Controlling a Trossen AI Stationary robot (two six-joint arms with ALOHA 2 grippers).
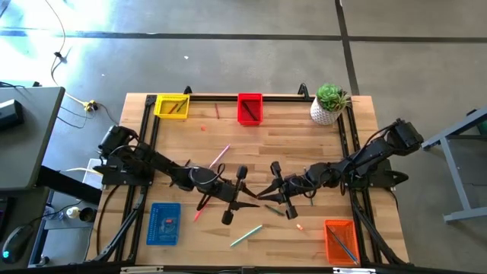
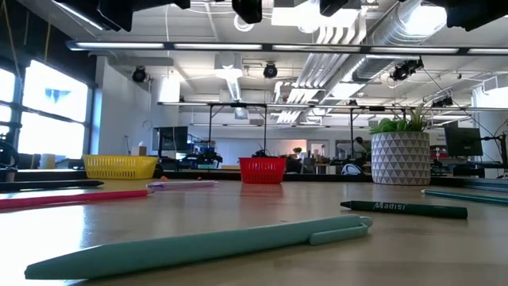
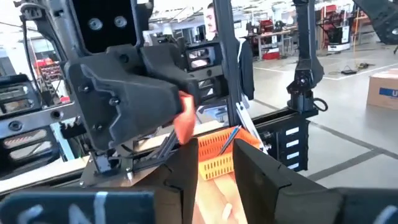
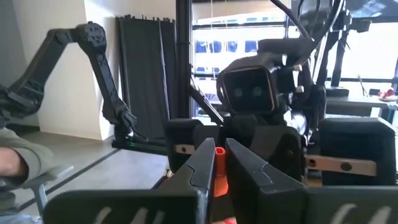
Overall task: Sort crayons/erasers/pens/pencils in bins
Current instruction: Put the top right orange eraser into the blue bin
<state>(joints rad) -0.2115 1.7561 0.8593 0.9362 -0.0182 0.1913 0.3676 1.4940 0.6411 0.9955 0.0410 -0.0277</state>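
My right gripper (image 1: 268,193) (image 4: 219,163) hangs over the table's middle, shut on a short orange eraser (image 4: 219,169). The eraser also shows in the left wrist view (image 3: 184,119), sticking out of the right gripper. My left gripper (image 1: 248,198) (image 3: 216,171) faces the right one at close range, open and empty. A green pen (image 1: 246,234) (image 2: 206,238), a dark green crayon (image 1: 275,210) (image 2: 405,209), a red pencil (image 1: 199,211) and a pink pencil (image 1: 219,156) lie flat on the wood. The four bins are yellow (image 1: 172,106), red (image 1: 249,108), blue (image 1: 163,223) and orange (image 1: 341,240). My right gripper pinches the orange eraser between its two fingers, which lie across it. The eraser's end (image 4: 219,151) sticks out past the fingers. The fingers come roughly level from the table's right side. No part of the eraser shows on the table top in the low view.
A white plant pot (image 1: 329,106) (image 2: 401,157) stands at the far right corner. A small orange piece (image 1: 299,226) lies near the orange bin. The yellow, red and orange bins hold a few items. Black rails run along the table's left, right and far edges.
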